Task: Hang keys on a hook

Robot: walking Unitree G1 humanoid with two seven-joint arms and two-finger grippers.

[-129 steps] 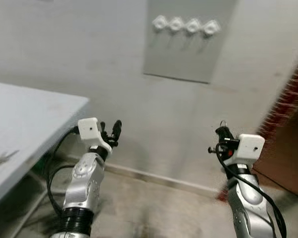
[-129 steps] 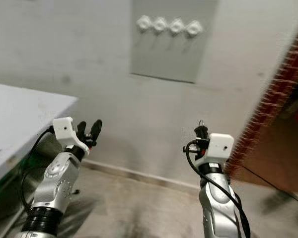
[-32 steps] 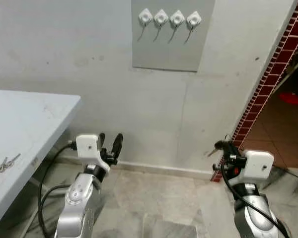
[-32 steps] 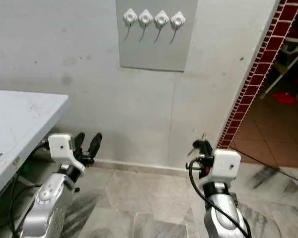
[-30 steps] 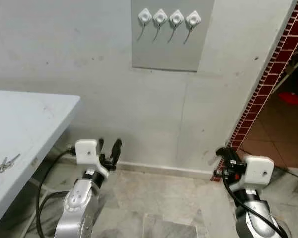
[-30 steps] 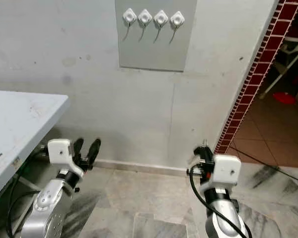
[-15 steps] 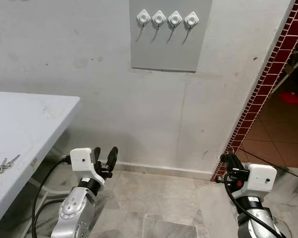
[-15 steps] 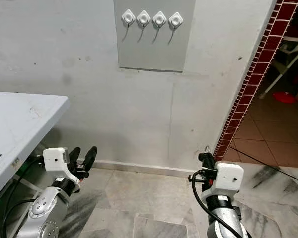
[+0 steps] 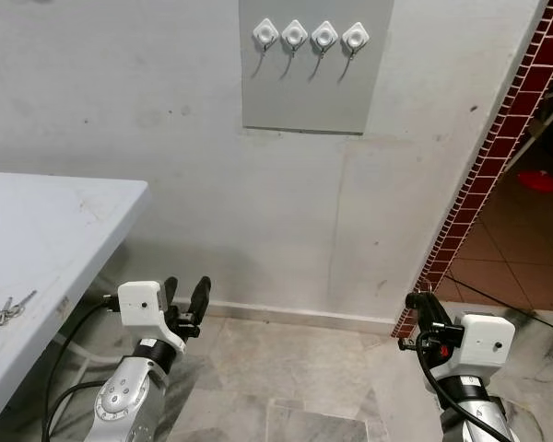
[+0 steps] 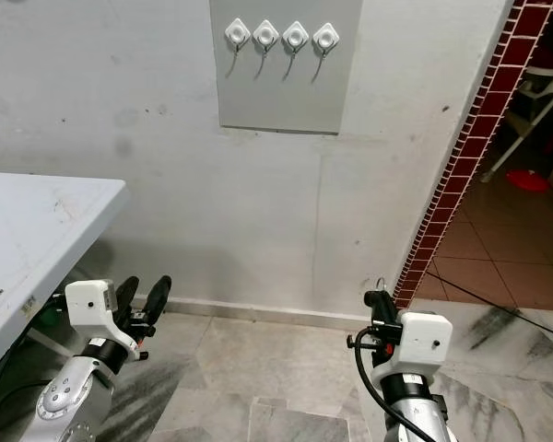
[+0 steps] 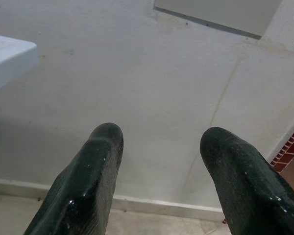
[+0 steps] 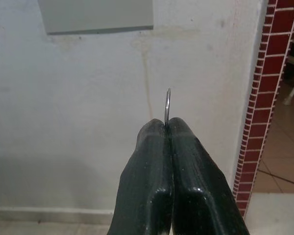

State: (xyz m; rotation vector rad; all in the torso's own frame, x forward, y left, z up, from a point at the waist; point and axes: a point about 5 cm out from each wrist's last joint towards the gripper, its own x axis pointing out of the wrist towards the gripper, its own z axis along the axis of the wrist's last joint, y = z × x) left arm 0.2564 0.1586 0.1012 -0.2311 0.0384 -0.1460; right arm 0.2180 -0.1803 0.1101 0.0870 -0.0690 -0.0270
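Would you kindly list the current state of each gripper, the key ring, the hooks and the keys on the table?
left gripper: open, holding nothing, low by the table.
right gripper: shut on key ring.
key ring: pinched edge-on, sticking up past the fingertips.
four hooks: all bare, high on the wall panel.
keys on table: lying flat, untouched.

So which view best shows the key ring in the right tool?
The right wrist view: the key ring pokes up edge-on from the shut right tool. The eye views show it as a tiny loop.
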